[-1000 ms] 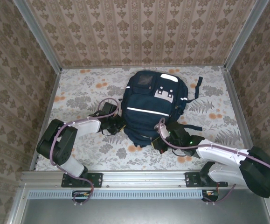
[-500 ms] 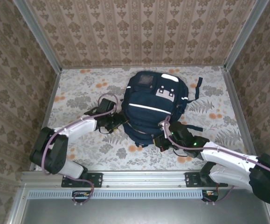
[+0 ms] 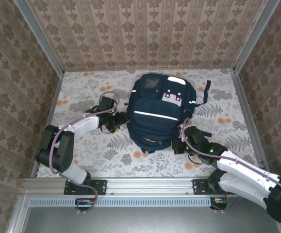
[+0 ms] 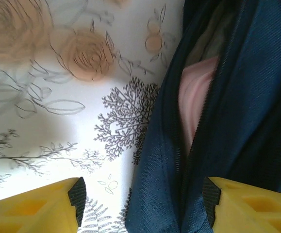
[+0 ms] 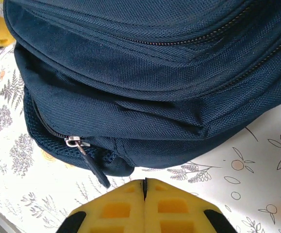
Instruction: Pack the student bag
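The student bag (image 3: 152, 104) lies front up on the floral-covered table (image 3: 82, 92), in the middle of its width and nearer the far edge than the near one. Its white reflective stripe (image 3: 160, 116) runs across the front pocket, and a dark strap (image 3: 207, 90) trails off its right side toward the far right corner.

The left gripper (image 3: 115, 122) sits at the bag's left side, just beside the fabric. In the left wrist view its jaws stand well apart, one yellow finger (image 4: 33, 208) low on the left over the tablecloth and the other low on the right over the bag (image 4: 247, 121). Nothing is clamped between them. Ahead of the left gripper (image 4: 143, 194) the bag's side zip gapes, and a pale pink item (image 4: 193, 102) shows inside the gap. What that item is cannot be told.

The right gripper (image 3: 176, 145) is at the bag's near right corner, close to the fabric. In the right wrist view its two yellow fingers are pressed flat together with only a thin seam between them and nothing in their hold. The right gripper (image 5: 144, 187) points at the lower end of the bag (image 5: 145, 73). A metal zip pull (image 5: 84, 153) with a dark tab hangs from the bottom pocket just left of the fingertips, apart from them
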{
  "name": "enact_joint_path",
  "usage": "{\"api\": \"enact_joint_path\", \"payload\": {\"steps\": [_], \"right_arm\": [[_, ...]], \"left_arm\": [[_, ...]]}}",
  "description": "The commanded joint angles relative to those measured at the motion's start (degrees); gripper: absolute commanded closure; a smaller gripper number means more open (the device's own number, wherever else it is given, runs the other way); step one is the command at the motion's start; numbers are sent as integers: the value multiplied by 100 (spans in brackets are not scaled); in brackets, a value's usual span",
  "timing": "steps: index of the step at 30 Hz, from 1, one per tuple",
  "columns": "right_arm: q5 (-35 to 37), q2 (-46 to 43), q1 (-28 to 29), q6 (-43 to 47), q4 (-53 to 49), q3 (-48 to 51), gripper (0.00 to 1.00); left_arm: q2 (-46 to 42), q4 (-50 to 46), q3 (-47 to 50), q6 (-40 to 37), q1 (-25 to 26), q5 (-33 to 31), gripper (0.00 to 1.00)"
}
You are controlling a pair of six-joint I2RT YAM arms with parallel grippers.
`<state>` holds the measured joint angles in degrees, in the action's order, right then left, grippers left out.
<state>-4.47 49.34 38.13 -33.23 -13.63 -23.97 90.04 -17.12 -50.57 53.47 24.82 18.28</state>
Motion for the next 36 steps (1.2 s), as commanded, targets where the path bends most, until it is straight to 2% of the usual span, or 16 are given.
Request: {"api": "enact_joint_path", "payload": {"steps": [1, 2, 3, 6, 9, 12, 20, 22, 24, 26, 28, 29, 30, 32, 36], "right_arm": [[-731, 63, -34, 161, 122, -21, 96], [-876, 145, -34, 196, 172, -32, 82], [-1025, 238, -34, 230, 219, -45, 74], [-1505, 523, -32, 278, 501, -57, 66], [-1973, 783, -20, 244, 871, -73, 65], [-2295, 941, 40, 178, 1163, -155, 69], [-2240, 1428, 116, 201, 1254, -381, 72], [-2005, 1282, 106, 250, 880, -560, 69], [-1426, 838, 77, 219, 427, -653, 62], [-460, 212, -38, -30, -25, -596, 58], [121, -196, -260, -280, -357, -468, 52], [387, -306, -420, -381, -544, -428, 46], [535, -327, -627, -482, -723, -425, 41], [465, -175, -1017, -521, -910, -512, 37], [591, 573, -1431, -638, -1141, -680, 41]], "left_arm": [[-41, 98, -250, -218, 96, 212, 34], [-127, 27, -264, -304, 231, 137, 34], [-212, -79, -290, -414, 303, 70, 34], [-510, -303, -314, -682, 352, 26, 34], [-766, -353, -297, -1036, 469, 191, 34], [-959, -656, -424, -1370, 762, 9, 34], [-917, -797, -577, -1593, 1356, -16, 34], [-831, -818, -669, -1700, 1535, 76, 34], [-782, -936, -830, -1890, 1846, -23, 34], [-720, -1080, -999, -2033, 2149, -99, 34], [-667, -1131, -1084, -2102, 2319, -38, 35], [-648, -1204, -1115, -2117, 2364, -58, 35], [-646, -1274, -1122, -2122, 2378, -88, 35], [-715, -1407, -1083, -2114, 2354, -225, 35], [-1045, -1518, -929, -2030, 2170, -371, 35]]}}
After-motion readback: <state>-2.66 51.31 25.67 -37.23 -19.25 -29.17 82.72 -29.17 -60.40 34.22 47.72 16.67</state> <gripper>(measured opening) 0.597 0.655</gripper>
